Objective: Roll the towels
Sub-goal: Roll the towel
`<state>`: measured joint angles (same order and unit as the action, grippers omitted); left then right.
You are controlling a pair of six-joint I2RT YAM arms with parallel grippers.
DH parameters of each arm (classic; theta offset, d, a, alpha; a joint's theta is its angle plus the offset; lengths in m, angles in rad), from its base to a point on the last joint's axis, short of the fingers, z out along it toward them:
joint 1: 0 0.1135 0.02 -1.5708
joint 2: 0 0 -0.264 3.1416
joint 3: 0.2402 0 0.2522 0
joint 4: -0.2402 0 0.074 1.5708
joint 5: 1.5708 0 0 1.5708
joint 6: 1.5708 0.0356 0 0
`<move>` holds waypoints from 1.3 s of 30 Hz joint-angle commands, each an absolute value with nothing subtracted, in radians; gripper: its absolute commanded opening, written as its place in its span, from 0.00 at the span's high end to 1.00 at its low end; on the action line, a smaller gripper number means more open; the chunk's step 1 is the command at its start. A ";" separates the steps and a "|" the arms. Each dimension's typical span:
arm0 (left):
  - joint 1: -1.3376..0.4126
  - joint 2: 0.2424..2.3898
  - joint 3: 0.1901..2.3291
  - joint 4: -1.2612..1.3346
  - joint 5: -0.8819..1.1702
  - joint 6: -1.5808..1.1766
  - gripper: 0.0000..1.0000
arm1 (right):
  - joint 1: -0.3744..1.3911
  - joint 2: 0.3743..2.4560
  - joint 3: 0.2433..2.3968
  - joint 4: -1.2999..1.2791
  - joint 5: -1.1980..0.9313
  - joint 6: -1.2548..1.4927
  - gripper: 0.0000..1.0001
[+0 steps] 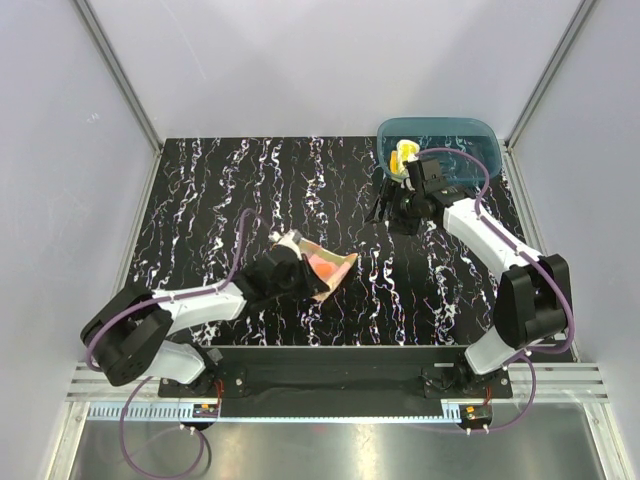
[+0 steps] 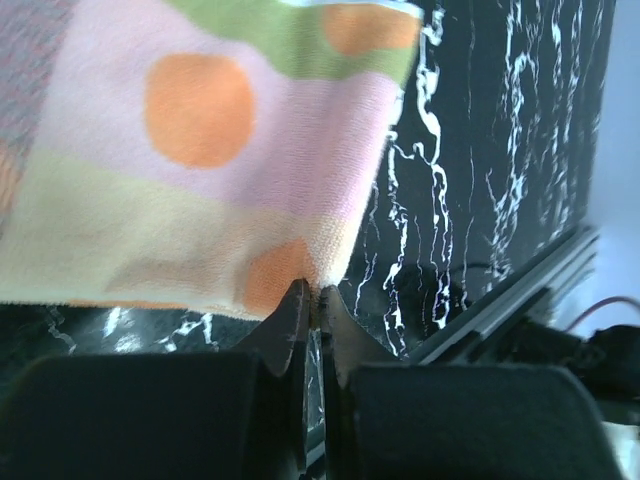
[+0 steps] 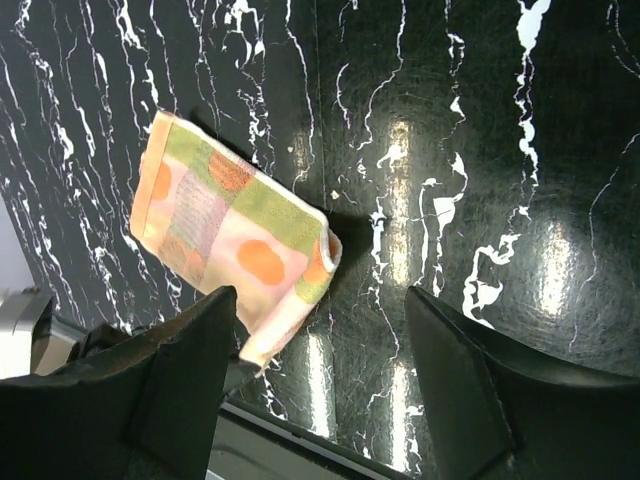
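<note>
Left gripper [image 2: 312, 302]: clamped on a corner of the dotted towel [image 2: 210, 150], probably to lift that edge and start the roll.
Dotted towel: on the table [image 1: 200, 200], centre-left, partly folded, at the left arm's tip.
Right gripper [image 3: 320, 300]: jaws wide, empty, just in front of the tub [image 1: 470, 125].
Yellow towel [image 1: 403, 156]: in the tub, apparently finished.
Writing: none legible.
</note>
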<state>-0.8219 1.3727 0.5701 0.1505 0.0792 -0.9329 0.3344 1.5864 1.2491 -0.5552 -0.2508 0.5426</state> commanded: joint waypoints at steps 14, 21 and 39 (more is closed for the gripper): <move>-0.617 1.382 0.353 0.356 0.251 -1.293 1.00 | 0.422 1.566 1.197 -0.463 -0.508 0.430 0.35; -0.580 1.445 0.370 0.338 0.281 -1.270 1.00 | 0.543 1.656 1.177 -0.388 -0.594 0.405 0.67; -0.535 1.511 0.408 0.273 0.322 -1.198 1.00 | 0.584 1.913 1.223 -0.264 -0.644 0.413 0.93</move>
